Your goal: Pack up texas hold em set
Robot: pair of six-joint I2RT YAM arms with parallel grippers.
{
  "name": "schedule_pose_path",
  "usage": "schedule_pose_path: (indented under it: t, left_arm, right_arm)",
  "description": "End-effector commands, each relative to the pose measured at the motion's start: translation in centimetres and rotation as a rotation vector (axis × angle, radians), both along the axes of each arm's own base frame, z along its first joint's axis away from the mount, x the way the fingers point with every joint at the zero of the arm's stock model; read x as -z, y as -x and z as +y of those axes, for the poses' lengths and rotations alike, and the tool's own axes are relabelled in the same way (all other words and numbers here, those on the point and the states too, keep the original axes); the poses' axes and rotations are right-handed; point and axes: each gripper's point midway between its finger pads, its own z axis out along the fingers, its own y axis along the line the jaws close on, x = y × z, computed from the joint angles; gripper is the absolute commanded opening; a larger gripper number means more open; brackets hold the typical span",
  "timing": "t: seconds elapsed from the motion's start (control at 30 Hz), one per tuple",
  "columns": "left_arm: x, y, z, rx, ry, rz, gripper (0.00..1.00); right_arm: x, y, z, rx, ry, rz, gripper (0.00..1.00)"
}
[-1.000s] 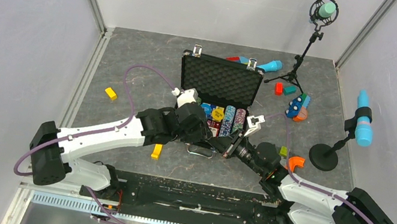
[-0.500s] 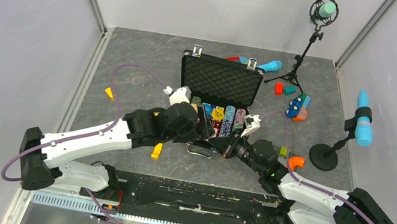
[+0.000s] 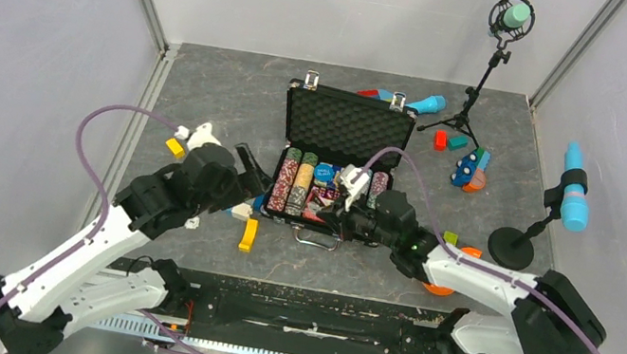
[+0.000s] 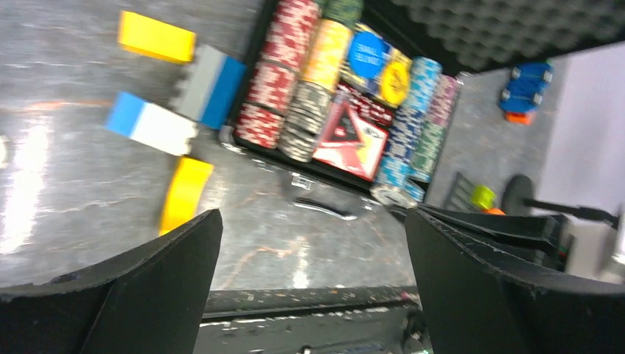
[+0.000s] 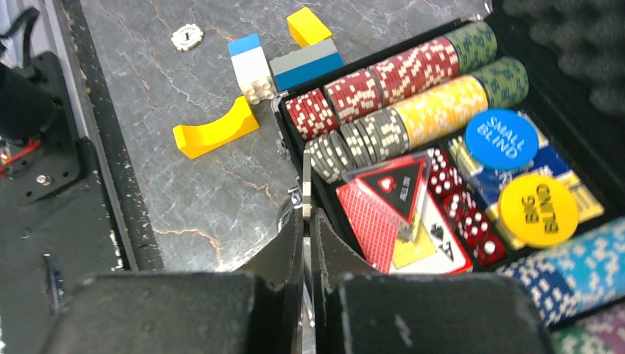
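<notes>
Currently the right gripper [image 5: 306, 214] is clenched on what looks like a thin poker chip [image 5: 306, 177], held edge-on just over the black briefcase's [image 3: 346, 130] near-left corner, by the grey chip row [image 5: 361, 144]. The left gripper [image 4: 309, 221] is spread wide and empty, left of the briefcase, near the toy blocks [image 4: 210, 77]. The step is probably slotting loose chips in. The next move calls for lining the chip up with the grey row, then releasing. A white round piece [image 5: 184, 35] lies left of the briefcase. Its lid is open.

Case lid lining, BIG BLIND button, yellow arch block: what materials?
Lid lining: looks like soft black foam, matte, with egg-crate bumps. BIG BLIND button: probably hard plastic, a smooth yellow disc with printed lettering. Yellow arch block: likely moulded plastic, with uniform colour and a slight sheen.
</notes>
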Motion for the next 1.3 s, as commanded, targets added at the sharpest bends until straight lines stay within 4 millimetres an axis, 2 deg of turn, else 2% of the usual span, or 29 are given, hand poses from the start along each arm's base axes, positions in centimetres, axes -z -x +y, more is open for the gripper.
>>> schedule_pose_path:
  t: [0.0,0.17,0.33,0.5,0.87,1.27]
  left_arm:
    - [2.4,1.2,4.1,-0.007,-0.114,0.063,1.0]
    - [3.7,1.5,5.7,-0.018,-0.162,0.096,1.0]
    - [4.9,1.6,6.6,-0.031,-0.188,0.127,1.0]
    - [5.2,1.7,7.5,-0.044,-0.214,0.124,1.0]
    - [5.8,2.1,8.2,-0.054,-0.228,0.129,1.0]
    - [6.0,2.1,8.2,-0.056,-0.225,0.129,1.0]
  right_arm:
    - [-1.4,-0.6,2.5,-0.16,0.105,-0.16,0.0]
    - [-1.0,-1.1,4.8,-0.242,0.181,-0.187,0.0]
    - [0.4,-1.6,6.7,-0.281,0.246,-0.183,0.0]
    - [1.8,-1.8,7.9,-0.303,0.312,-0.185,0.0]
    - [3.7,-2.9,7.9,-0.285,0.411,-0.193,0.0]
    - [4.7,-4.0,7.2,-0.247,0.48,-0.214,0.0]
